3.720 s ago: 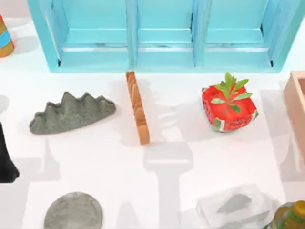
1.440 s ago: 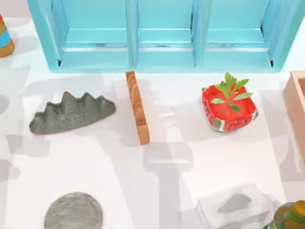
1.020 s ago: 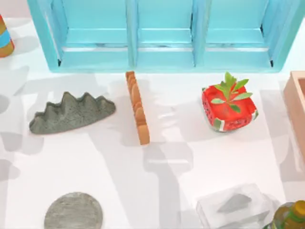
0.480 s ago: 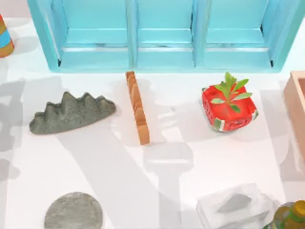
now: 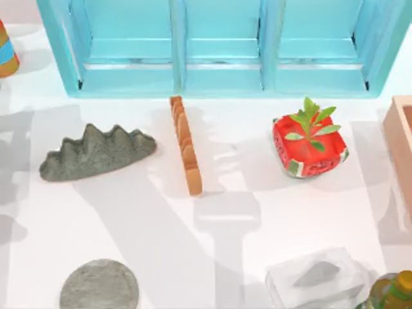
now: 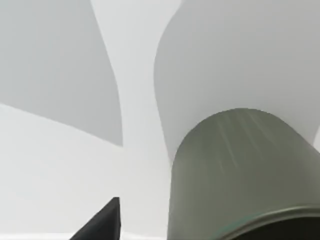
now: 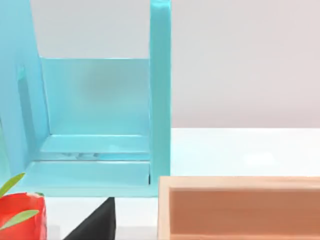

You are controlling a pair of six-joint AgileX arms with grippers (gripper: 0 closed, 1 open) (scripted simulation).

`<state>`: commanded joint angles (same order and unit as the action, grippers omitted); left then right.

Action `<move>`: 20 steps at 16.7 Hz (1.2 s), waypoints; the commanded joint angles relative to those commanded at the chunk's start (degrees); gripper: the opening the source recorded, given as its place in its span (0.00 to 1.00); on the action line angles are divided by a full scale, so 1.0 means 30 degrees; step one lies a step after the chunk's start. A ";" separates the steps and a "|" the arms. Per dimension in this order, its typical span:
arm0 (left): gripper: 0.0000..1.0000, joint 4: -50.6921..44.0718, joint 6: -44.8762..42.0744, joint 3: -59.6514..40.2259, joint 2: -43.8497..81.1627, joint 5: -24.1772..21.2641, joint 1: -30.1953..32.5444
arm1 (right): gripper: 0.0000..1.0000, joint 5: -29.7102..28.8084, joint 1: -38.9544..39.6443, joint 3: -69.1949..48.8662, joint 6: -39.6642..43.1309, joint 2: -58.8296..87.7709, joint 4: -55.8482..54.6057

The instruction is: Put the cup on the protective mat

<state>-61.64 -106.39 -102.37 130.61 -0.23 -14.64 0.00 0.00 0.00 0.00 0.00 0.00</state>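
Note:
An orange object with a light-blue band stands at the table's far left back corner, cut off by the top view's edge. The protective mat point(image 5: 99, 286), a round speckled grey disc, lies at the front left with nothing on it. In the left wrist view a dark part of my left gripper point(image 6: 100, 225) sits beside the cup, a grey-green cylinder point(image 6: 240, 175) very near the camera. In the right wrist view a dark part of my right gripper point(image 7: 95, 222) points toward the blue shelf, between the red planter and the wooden box.
A blue shelf unit point(image 5: 219, 45) spans the back. On the table lie a jagged grey piece point(image 5: 96, 153), an orange ridged bar point(image 5: 185, 145), a red watermelon planter point(image 5: 309, 145), a wooden box point(image 5: 402, 141), a clear block point(image 5: 315, 277) and a bottle point(image 5: 393, 293).
The black arm part seen at the top view's left edge has left the view. Shadows on the left side of the table have shifted. No object has moved.

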 joint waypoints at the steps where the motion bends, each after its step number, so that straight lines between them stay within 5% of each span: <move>1: 0.77 0.0000 0.0000 0.0000 0.0000 0.0000 0.0000 | 1.00 0.0000 0.0000 0.0000 0.0000 0.0000 0.0000; 11: 0.02 0.0000 0.0000 0.0000 0.0000 0.0000 0.0000 | 1.00 0.0000 0.0000 0.0000 0.0000 0.0000 0.0000; 20: 0.00 0.0005 -0.0031 -0.0003 0.0014 -0.0001 0.0053 | 1.00 0.0000 0.0000 0.0000 0.0000 0.0000 0.0000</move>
<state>-61.62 -106.48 -102.38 130.66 -0.23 -14.48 0.00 0.00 0.00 0.00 0.00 0.00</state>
